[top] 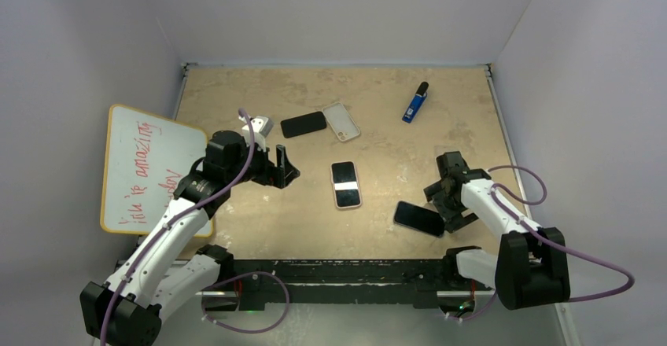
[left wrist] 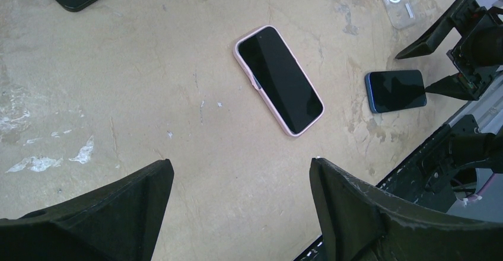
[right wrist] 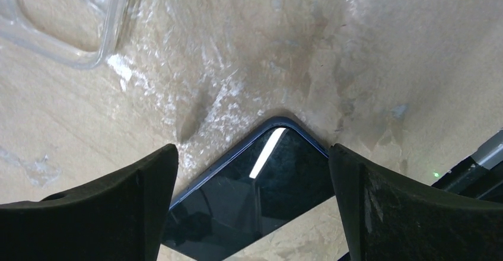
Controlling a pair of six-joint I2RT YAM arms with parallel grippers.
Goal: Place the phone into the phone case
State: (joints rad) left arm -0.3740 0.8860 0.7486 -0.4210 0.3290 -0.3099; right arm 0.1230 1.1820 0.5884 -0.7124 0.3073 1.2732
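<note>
A dark phone with a blue rim [top: 418, 219] lies flat at the table's front right. My right gripper [top: 447, 206] is open just above its right end. In the right wrist view the phone [right wrist: 249, 204] lies between the spread fingers of that gripper [right wrist: 252, 156]. A clear phone case [top: 341, 121] lies at the back centre, and another shows in the right wrist view [right wrist: 65, 18]. My left gripper [top: 289, 169] is open and empty, left of a phone in a pink case [top: 346, 184]. In the left wrist view this gripper [left wrist: 240, 166] hangs over bare table.
A black phone [top: 303, 123] lies beside the clear case at the back centre. A blue marker [top: 415, 102] lies at the back right. A whiteboard [top: 145, 165] leans over the table's left edge. The left wrist view shows the pink-cased phone [left wrist: 279, 80] and the blue-rimmed phone [left wrist: 395, 91].
</note>
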